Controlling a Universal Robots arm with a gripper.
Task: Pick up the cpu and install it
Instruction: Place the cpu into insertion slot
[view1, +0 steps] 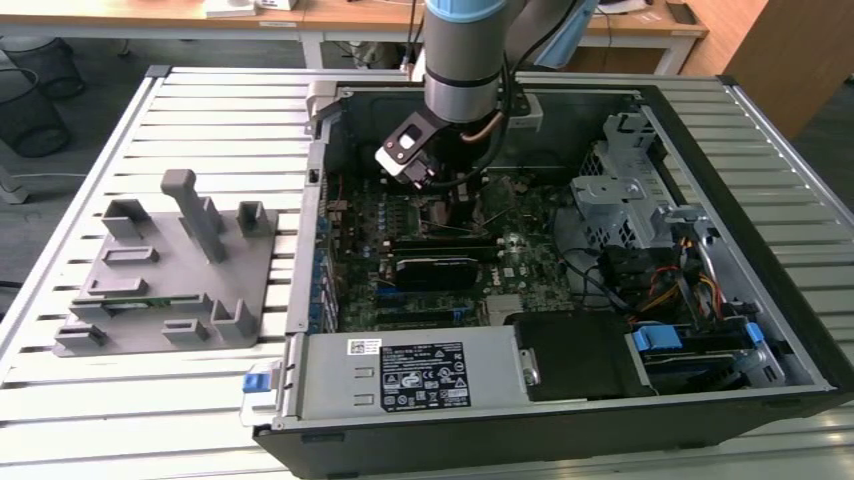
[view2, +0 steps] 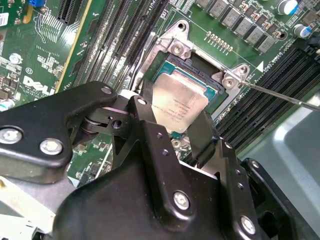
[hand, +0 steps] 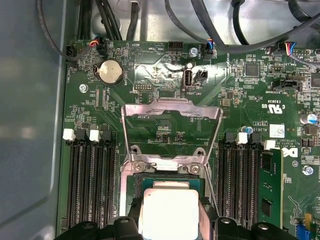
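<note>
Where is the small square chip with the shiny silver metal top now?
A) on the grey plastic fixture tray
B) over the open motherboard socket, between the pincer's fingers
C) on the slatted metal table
B: in both wrist views the square silver-topped chip lies between the black pincer's fingers, over the black socket whose metal frame is swung open.

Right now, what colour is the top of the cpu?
The cpu has a shiny silver-grey top; the second wrist view shows it best.

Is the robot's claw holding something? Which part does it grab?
Yes. The gripper pinches the cpu by two opposite edges, right at the open socket.
</note>
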